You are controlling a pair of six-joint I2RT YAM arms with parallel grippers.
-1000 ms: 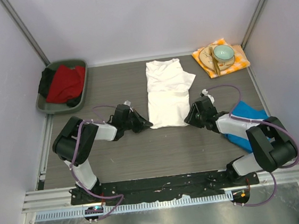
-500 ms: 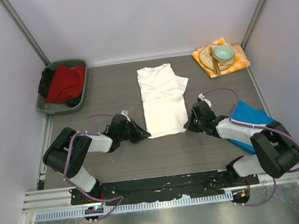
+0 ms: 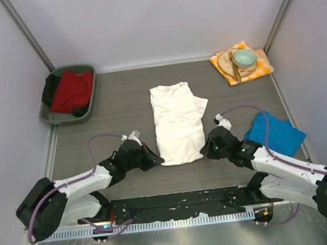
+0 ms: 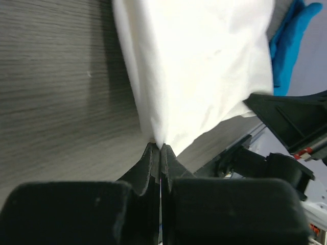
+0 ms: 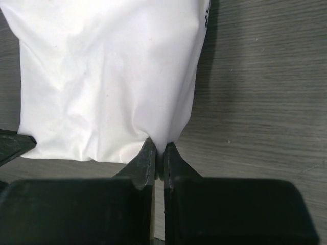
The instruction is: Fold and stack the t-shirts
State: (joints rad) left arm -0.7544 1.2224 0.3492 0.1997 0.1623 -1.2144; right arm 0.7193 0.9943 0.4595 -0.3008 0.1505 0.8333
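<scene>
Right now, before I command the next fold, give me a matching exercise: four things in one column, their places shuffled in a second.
Things:
1. white t-shirt
2. blue t-shirt
3. red cloth
4. teal bowl

Places:
A. in the green tray, far left corner
B. in the middle, near corners pinched by the left gripper and right gripper
C. on a plate over the checked napkin, far right corner
D. lying alone at the near right

Pairs: 1-B, 2-D, 3-A, 4-C
</scene>
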